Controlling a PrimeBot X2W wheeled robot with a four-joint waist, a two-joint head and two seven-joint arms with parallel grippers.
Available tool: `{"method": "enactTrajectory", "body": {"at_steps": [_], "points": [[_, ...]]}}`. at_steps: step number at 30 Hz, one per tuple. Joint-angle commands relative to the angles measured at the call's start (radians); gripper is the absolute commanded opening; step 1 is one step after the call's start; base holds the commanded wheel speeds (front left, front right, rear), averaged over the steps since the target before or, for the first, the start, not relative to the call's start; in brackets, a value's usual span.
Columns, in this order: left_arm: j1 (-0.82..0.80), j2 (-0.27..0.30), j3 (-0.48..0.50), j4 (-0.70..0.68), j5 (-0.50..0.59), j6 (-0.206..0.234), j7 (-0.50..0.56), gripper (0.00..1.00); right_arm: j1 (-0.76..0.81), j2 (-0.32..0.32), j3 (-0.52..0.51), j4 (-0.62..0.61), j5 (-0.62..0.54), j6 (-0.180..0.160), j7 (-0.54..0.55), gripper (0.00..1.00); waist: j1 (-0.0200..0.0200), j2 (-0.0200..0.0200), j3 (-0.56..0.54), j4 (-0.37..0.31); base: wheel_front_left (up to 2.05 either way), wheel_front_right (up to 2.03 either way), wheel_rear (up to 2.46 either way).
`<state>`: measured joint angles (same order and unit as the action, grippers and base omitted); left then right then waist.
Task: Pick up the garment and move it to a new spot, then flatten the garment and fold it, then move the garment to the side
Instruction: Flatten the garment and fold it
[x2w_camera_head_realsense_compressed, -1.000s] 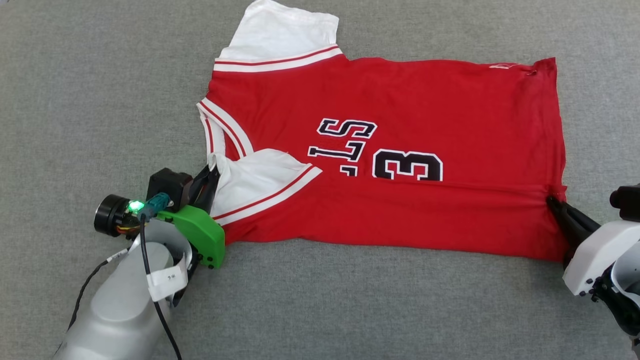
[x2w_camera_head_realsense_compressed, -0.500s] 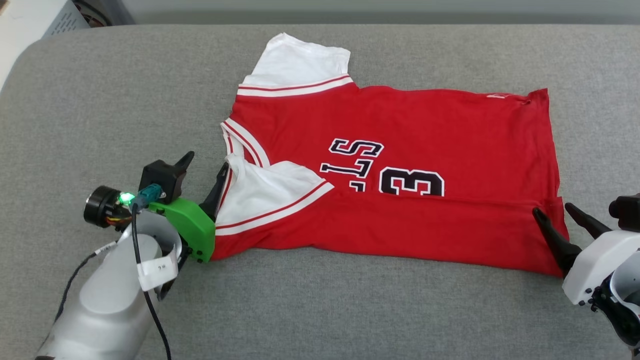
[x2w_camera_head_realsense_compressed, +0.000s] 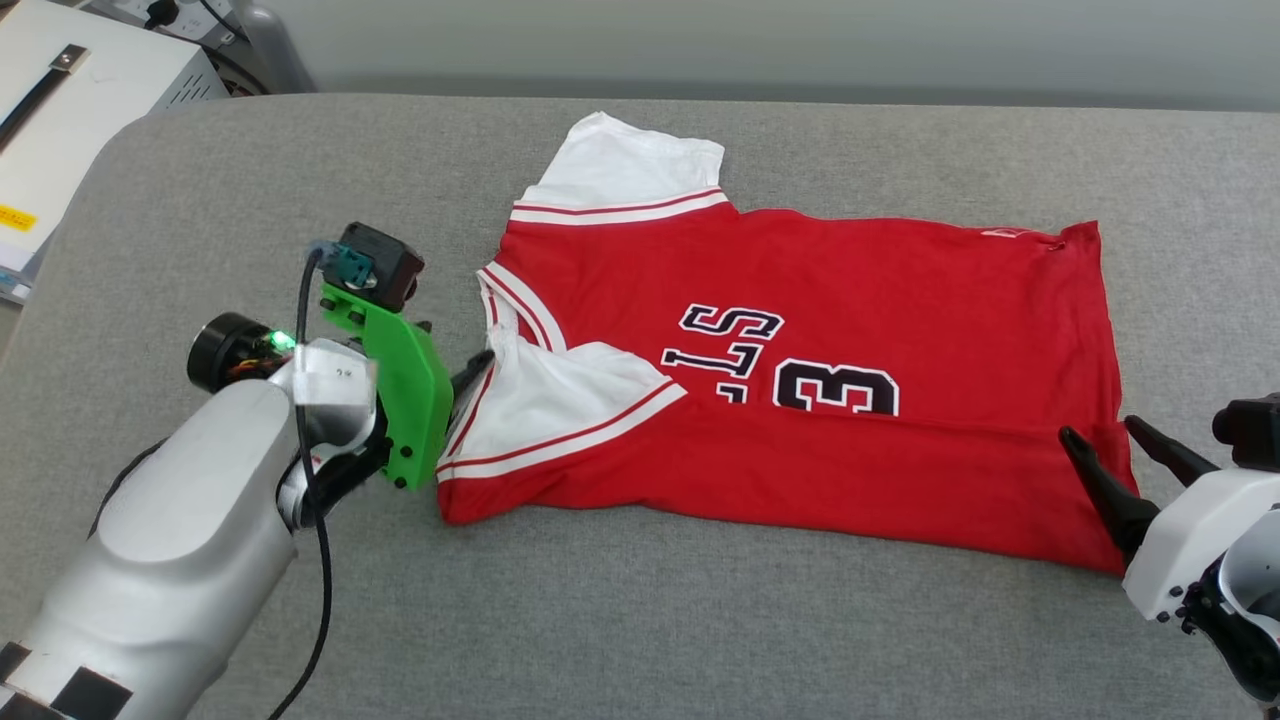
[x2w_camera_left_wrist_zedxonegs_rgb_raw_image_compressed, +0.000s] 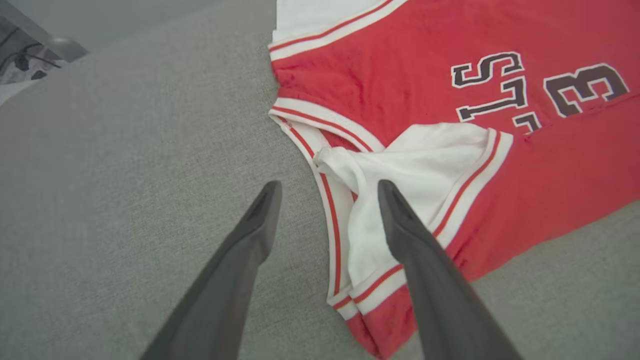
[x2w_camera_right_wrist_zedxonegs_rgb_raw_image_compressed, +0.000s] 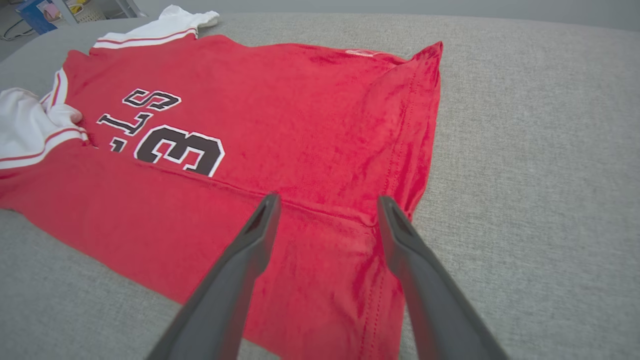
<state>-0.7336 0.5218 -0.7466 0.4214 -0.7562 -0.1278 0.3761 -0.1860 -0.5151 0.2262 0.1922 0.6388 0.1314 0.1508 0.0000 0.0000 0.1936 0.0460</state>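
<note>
Left wrist view shows the left end effector (x2w_camera_left_wrist_zedxonegs_rgb_raw_image_compressed: 328, 190) wide open with nothing in it. One finger is over the grey table (x2w_camera_left_wrist_zedxonegs_rgb_raw_image_compressed: 125, 150). The other is over the white sleeve (x2w_camera_left_wrist_zedxonegs_rgb_raw_image_compressed: 425, 160), which is tucked in and a bit bunched by the collar. I cannot tell if it touches the cloth.

The garment (x2w_camera_head_realsense_compressed: 850, 290) lies in the middle of the table, neck to the left, hem to the right. Its near long side is folded up over the front.

On the right, the right end effector (x2w_camera_head_realsense_compressed: 1100, 430) is wide open too and holds nothing. Its tips are just over the fold, by the hem.

I think a finger could catch the sleeve or the hem as an arm pulls away. That would drag the cloth and spoil the fold. The bunched sleeve might also leave a lump.

For writing, a yellow sticker (x2w_camera_head_realsense_compressed: 15, 217) on the white box (x2w_camera_head_realsense_compressed: 90, 100) at the far left is too small to read. The chest has black letters (x2w_camera_head_realsense_compressed: 728, 340), with an S clear and the rest partly hidden by the fold, then a big 3 (x2w_camera_head_realsense_compressed: 835, 388). A tiny white tag (x2w_camera_head_realsense_compressed: 1000, 233) near the far hem is too small to read.
</note>
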Motion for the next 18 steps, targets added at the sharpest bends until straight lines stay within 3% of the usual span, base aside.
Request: {"method": "enactTrajectory", "body": {"at_steps": [1,4,7,18], "points": [[-0.024,0.02,-0.019,-0.017,-0.037,-0.003,0.059,1.0,0.011,0.002,-0.001,-0.004,-0.005,-0.001,0.008,1.0,0.0,0.0,0.002,-0.003,0.0,0.0,0.0],[-0.02,0.038,-0.053,-0.046,-0.138,-0.003,0.206,1.0,0.009,0.004,0.004,-0.004,-0.001,-0.001,0.021,1.0,0.0,0.0,0.005,-0.009,0.0,0.0,0.0],[-0.022,0.065,-0.094,-0.058,-0.159,-0.003,0.284,1.0,0.006,0.003,0.011,-0.006,0.006,-0.001,0.035,1.0,0.0,0.0,0.011,-0.018,0.0,0.0,0.0],[0.04,0.056,-0.135,0.062,-0.187,0.0,0.295,1.0,-0.041,0.007,0.047,-0.006,0.015,-0.001,0.053,1.0,0.0,0.0,0.071,-0.063,0.0,0.0,0.0]]}}
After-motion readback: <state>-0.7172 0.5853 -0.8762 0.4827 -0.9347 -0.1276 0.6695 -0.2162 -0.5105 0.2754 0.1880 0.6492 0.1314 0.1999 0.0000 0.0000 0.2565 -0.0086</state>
